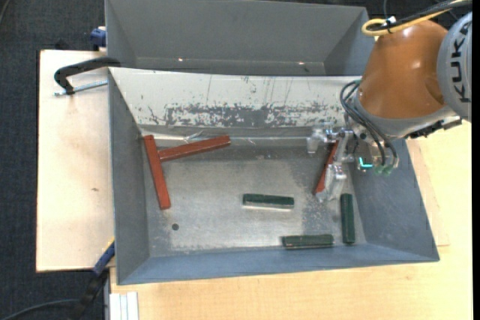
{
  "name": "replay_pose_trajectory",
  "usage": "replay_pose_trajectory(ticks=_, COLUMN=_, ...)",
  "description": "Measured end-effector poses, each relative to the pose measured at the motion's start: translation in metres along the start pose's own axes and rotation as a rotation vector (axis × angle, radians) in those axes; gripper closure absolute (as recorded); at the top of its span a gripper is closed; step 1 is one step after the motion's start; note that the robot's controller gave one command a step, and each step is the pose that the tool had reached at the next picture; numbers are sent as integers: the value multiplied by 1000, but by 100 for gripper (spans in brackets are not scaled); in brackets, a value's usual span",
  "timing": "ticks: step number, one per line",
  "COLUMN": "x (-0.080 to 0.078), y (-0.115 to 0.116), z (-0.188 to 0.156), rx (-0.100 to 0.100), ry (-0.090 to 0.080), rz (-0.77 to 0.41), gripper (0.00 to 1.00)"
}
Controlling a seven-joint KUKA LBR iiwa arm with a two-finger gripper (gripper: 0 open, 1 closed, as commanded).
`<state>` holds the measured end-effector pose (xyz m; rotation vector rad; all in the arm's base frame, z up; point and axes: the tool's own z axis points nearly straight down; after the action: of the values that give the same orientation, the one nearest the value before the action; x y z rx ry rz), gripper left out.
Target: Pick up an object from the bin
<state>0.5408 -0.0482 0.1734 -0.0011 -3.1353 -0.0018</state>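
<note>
Our hand (331, 187) hangs low near the right wall of the bin (127, 183), right against a tilted red-brown stick (325, 170). We cannot tell whether it is clenched on the stick or released. An upright green bar (347, 217) lies by the right wall and a flat green bar (307, 240) at the front edge.

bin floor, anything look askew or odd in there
One red-brown stick at the right stands steeply tilted by the gripper, while the green bars lie flat. The back wall is heavily scratched.
</note>
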Motion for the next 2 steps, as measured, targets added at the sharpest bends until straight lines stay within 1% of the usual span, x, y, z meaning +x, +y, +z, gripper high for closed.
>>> replay_pose_trajectory(ticks=1, x=-8, y=17, z=107, rx=-1, ry=0, rz=-18, gripper=0)
replay_pose_trajectory(ticks=2, x=16, y=60, z=103, rx=-2, ry=-4, rz=-74, gripper=0)
